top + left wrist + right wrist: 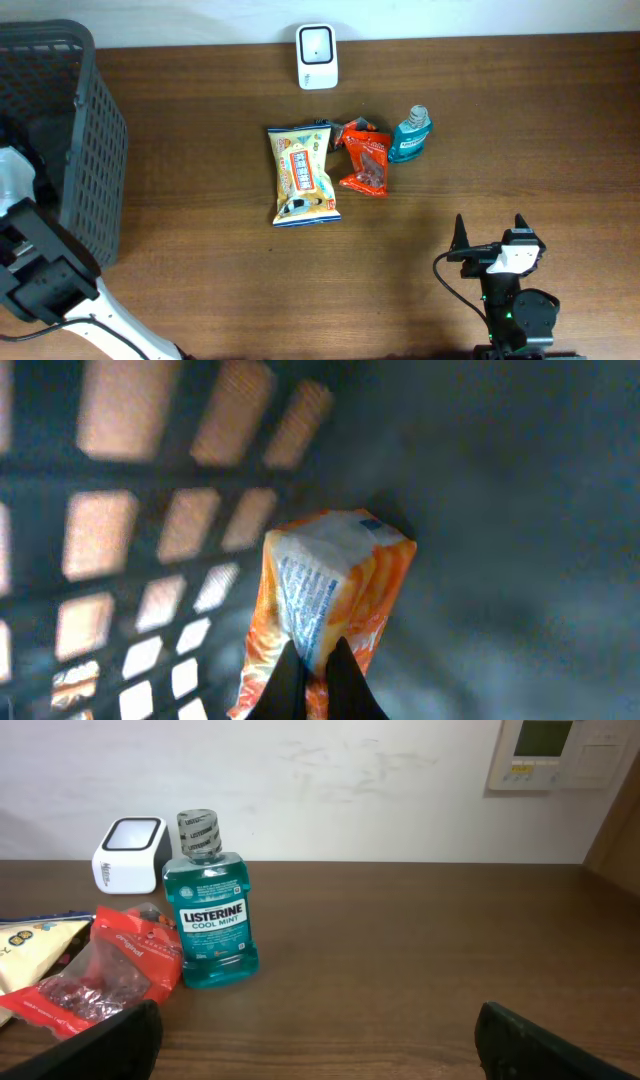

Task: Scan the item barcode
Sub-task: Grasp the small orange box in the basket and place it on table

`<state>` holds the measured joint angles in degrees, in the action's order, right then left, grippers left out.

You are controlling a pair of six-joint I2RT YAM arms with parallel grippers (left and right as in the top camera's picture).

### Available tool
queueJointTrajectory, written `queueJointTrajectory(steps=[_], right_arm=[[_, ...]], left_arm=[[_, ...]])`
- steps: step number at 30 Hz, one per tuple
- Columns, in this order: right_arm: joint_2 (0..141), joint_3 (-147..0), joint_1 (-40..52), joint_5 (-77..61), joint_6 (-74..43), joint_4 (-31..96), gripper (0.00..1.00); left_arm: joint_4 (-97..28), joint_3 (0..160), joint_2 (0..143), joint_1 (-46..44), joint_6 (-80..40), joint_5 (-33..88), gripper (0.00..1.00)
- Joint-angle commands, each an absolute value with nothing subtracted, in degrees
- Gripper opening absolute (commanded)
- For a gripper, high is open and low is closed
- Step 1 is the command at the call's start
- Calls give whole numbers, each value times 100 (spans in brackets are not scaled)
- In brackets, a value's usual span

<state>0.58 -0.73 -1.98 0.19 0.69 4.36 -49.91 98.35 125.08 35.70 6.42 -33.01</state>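
Wooden table [200,280], overhead: I count one scanner [317,57], one basket [100,130], three snack bags [303,175], one bottle [411,135]. Left wrist: left gripper [315,660] pinched shut on one orange packet [335,575] inside the basket. Right wrist: right gripper [318,1020] spread wide, empty.

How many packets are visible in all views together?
4. A yellow bag on the table, a red packet and one more to its right, and an orange packet pinched by the left gripper in the basket; more may be hidden there.

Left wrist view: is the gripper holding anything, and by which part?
Yes. The left gripper is shut on an orange and white packet, pinching its near edge, inside the basket. The right gripper is open and empty.
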Motion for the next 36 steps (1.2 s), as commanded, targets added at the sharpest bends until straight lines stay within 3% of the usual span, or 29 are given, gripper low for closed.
queueJointTrajectory(steps=[1, 5, 10, 14, 16, 21, 27, 28, 29, 34, 36], right_arm=[[21, -32, -152, 67, 108, 464, 98], [21, -32, -152, 67, 108, 464, 99], [21, -32, -152, 67, 108, 464, 98], [21, -32, -152, 67, 108, 464, 98], [21, -32, -152, 67, 108, 464, 98], [21, -32, -152, 67, 108, 464, 99], [21, -32, -152, 67, 108, 464, 99], [21, -32, -152, 67, 108, 464, 98], [21, -32, -152, 67, 108, 464, 99], [21, -32, -152, 67, 108, 464, 98], [21, -32, -152, 67, 108, 464, 98]], left_arm=[[-5129, 9738, 11867, 3033, -244, -3039, 0], [-4560, 9745, 10073, 2067, -473, -2668, 0], [-4296, 9743, 8086, 1496, -843, -1984, 0], [-5035, 9743, 7260, 1092, -1111, 1732, 0], [-5398, 9717, 7358, 567, -1109, 3011, 0], [-5472, 8604, 8569, -1107, -1109, 2115, 0], [-3616, 8379, 10643, -2167, -2014, 2117, 0], [-3387, 8379, 10792, -2292, -2034, 2117, 34], [-3341, 8379, 10831, -2340, -2032, 2115, 87], [-3409, 8394, 10556, -2108, -1892, 2010, 89], [-3763, 8477, 9745, -1824, -1310, 1973, 91]])
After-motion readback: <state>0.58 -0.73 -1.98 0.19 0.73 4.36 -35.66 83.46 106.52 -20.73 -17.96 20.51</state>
